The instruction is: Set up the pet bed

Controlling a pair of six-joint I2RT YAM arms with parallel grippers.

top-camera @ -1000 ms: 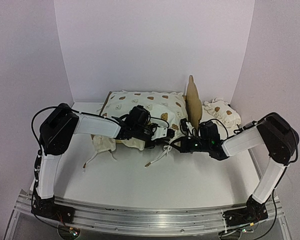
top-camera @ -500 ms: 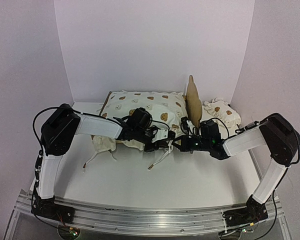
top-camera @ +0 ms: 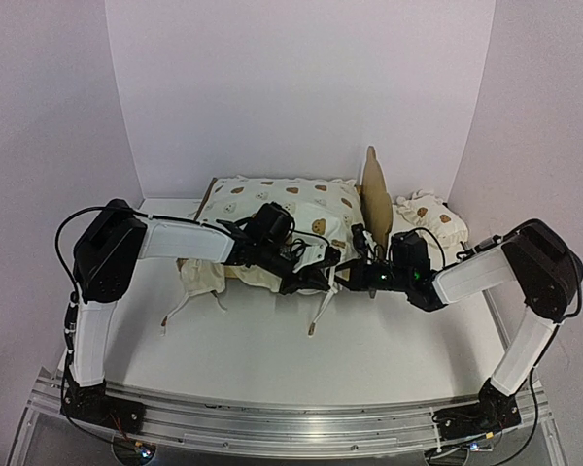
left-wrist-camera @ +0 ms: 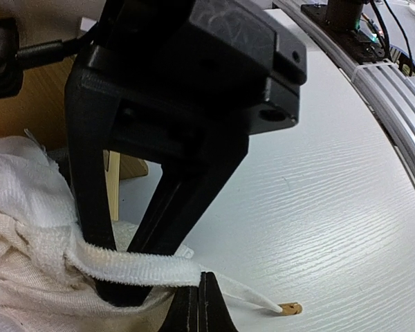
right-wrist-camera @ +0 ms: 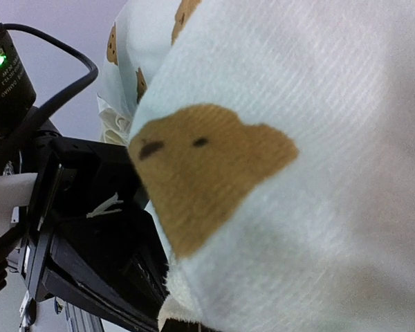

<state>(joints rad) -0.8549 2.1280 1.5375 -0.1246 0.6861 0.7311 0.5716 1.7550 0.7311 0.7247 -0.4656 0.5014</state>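
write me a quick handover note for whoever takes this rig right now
left claw: shut on a tie string of the cushion
right claw: shut on the cushion's near corner, beside the left claw
pet bed: headboard upright at its right end, cushion lying over the frame
small pillow: right of the headboard, not held
done: cushion on the bed
left, probably: tie the cushion down, add the pillow

pet bed (top-camera: 374, 189) | light wood, tall curved headboard upright at right end | far centre of table (top-camera: 389, 340) | low frame mostly hidden under bear-print cushion (top-camera: 282, 199)
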